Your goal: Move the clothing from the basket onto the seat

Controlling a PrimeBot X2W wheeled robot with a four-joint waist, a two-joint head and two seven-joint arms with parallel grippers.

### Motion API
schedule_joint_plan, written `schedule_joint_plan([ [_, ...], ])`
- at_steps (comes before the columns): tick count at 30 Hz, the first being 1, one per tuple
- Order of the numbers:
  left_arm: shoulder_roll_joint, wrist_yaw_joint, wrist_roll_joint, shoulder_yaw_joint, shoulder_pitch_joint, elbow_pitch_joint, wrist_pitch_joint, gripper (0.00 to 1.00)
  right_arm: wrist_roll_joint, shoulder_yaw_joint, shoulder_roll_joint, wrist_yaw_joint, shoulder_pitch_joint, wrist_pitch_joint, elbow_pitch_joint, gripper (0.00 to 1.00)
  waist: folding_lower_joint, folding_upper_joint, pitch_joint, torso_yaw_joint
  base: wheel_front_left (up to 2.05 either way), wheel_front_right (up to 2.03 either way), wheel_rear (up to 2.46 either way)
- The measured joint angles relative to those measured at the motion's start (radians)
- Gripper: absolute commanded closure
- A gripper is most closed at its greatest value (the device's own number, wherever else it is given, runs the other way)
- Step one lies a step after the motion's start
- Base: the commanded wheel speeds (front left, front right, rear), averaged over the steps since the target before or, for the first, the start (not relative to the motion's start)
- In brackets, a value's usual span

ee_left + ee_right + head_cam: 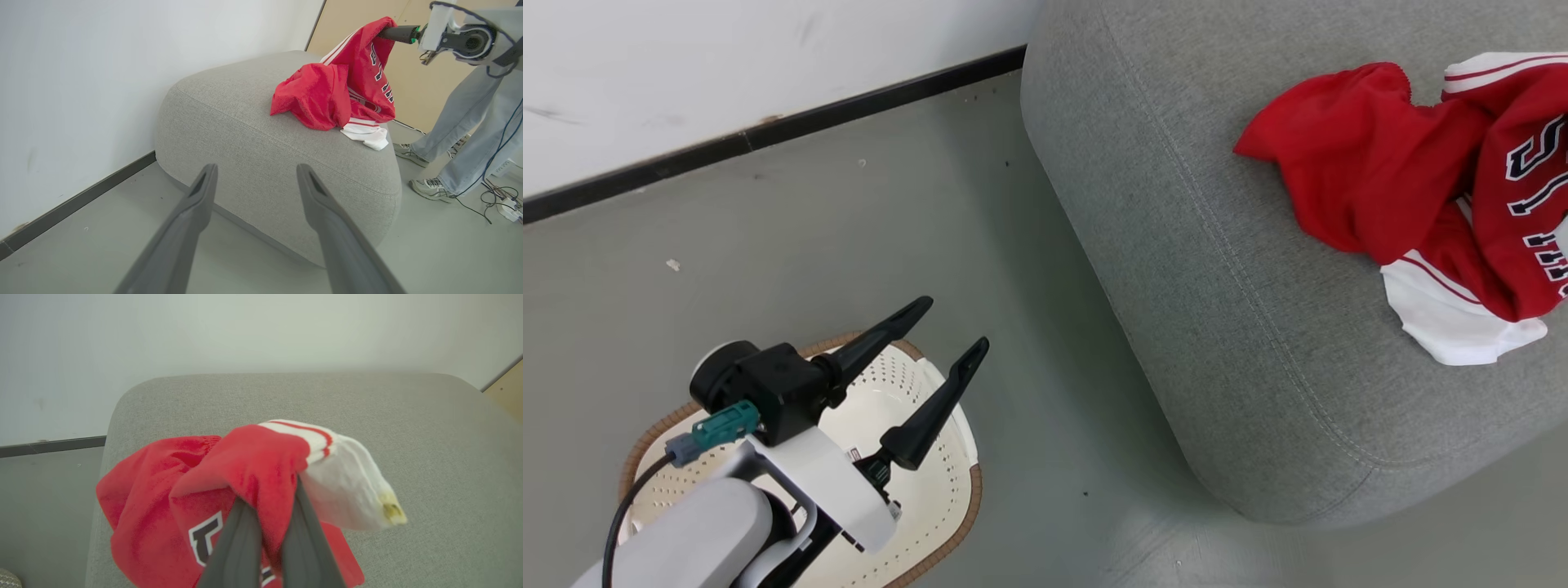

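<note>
Red jersey (1507, 237) and plain red garment (1347, 171) lie bunched together on the grey seat (1176, 245). One fold of the jersey is lifted, pinched between the nearly closed fingers of the right gripper (271, 522). The left gripper (952, 323), jaws spread wide and holding nothing, hangs over the basket (968, 506), which stands on the floor (849, 245) beside the seat.

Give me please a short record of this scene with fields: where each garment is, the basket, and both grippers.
plain red garment: lying on the seat, touching the jersey
jersey: pinched by the right gripper, lower part resting on the seat
basket: on the floor beside the seat, under the left gripper
left gripper: open, holding nothing
person: legs standing beyond the seat
</note>
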Motion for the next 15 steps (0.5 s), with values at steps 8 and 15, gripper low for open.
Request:
schedule_joint_plan([
  [8,0.007,-0.005,0.009,0.014,-0.036,-0.016,0.008,0.00,0.003,0.037,-0.008,0.000,-0.003,0.078,0.066,0.00,0.0000,0.0000,0.038,0.008,0.00,0.00,0.00],
  [15,0.011,-0.018,0.009,0.022,-0.043,-0.012,-0.002,0.00,0.008,0.084,-0.028,0.000,-0.026,0.112,0.081,0.00,0.0000,0.0000,0.043,0.005,0.00,0.00,0.00],
])
